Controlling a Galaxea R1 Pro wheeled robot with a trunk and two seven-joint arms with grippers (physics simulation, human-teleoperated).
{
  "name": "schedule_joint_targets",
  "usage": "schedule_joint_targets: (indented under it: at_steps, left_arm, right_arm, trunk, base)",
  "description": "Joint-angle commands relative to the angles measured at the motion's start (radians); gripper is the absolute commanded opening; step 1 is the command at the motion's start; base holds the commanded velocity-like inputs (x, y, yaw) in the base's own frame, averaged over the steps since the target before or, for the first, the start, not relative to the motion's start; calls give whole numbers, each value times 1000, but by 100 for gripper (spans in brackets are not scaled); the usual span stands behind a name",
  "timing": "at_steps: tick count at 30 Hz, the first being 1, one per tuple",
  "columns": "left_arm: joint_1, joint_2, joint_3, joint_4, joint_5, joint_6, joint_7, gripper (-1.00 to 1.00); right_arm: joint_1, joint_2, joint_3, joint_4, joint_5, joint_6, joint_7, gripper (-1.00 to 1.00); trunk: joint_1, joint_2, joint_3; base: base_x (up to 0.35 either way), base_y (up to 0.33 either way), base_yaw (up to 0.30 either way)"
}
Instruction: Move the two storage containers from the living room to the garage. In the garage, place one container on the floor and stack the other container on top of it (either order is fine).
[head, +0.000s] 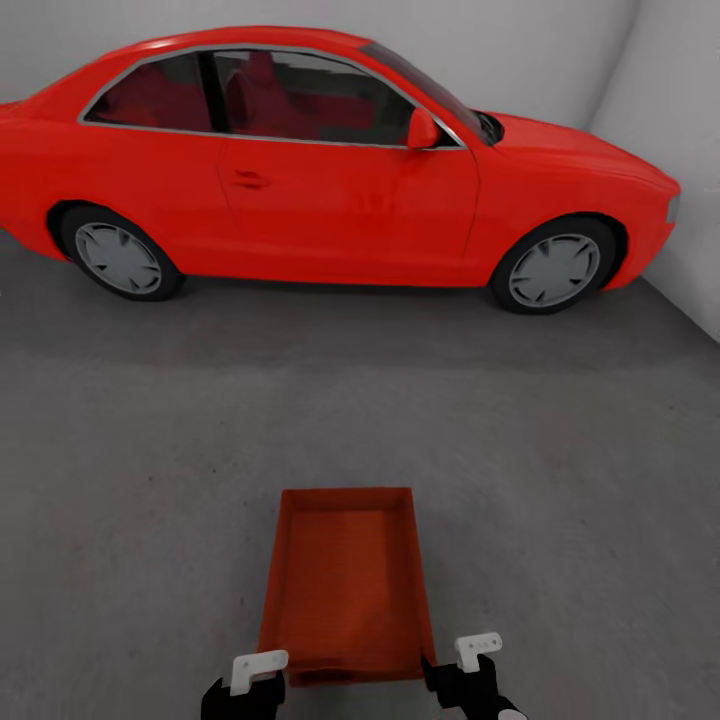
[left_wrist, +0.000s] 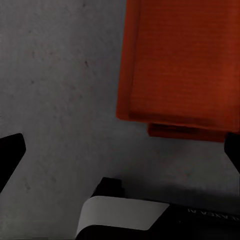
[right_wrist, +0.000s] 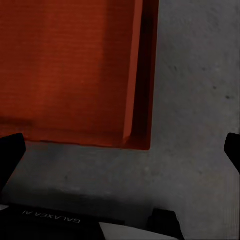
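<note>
So we're in the bare garage: white walls (head: 560, 50), and a big glossy red car (head: 330, 160) parked side-on across the far end, nose pointing right. On the rough dark grey concrete floor (head: 150, 480), near the robot and about centred, sits an orange-red open-topped storage bin (head: 345, 585) with thin walls and a finely ribbed base. Looks like two bins nested, honestly: the left wrist view shows a second orange-red edge (left_wrist: 185, 132) poking out under the upper bin's corner, so I'd say one is stacked in the other, though I can't be totally sure.

The left gripper (head: 252, 678) hangs just beside the bin's near left corner and the right gripper (head: 470, 660) just beside the near right corner. Both pincers are spread wide with nothing between the fingers; in each wrist view the dark fingertips (left_wrist: 10, 150) sit at the frame edges, with bare concrete between them and the bin's near end (right_wrist: 75, 135) beyond them, not touching.
</note>
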Motion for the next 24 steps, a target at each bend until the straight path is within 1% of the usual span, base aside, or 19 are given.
schedule_joint_targets:
  at_steps: [1, 9, 13, 21, 24]
  left_arm:
    - [0, 0, -2, -2, -6, 7, 5, 100]
    - [0, 0, -1, -2, -6, 7, 5, 100]
    - [0, 0, 0, -2, -6, 6, 4, 100]
    - [0, 0, 4, -2, -7, 4, 4, 100]
    - [0, 0, 14, -2, -8, 4, 4, 100]
  right_arm:
    - [0, 1, -7, 0, 9, -3, 7, 100]
    - [0, 1, -7, 0, 9, -3, 7, 100]
    - [0, 1, -7, 0, 8, -3, 5, 100]
    - [0, 1, -9, 0, 7, -5, 0, 100]
    - [0, 1, -9, 1, 6, -5, -3, 100]
  trunk:
    - [-5, 7, 2]
    - [-35, 63, 28]
    - [-51, 91, 40]
    - [-81, 147, 65]
    - [-93, 168, 75]
  base:
    - [-334, 0, 0]
    - [-322, 0, 0]
    - [-76, 0, 0]
    - [-9, 0, 0]
    - [0, 0, 0]
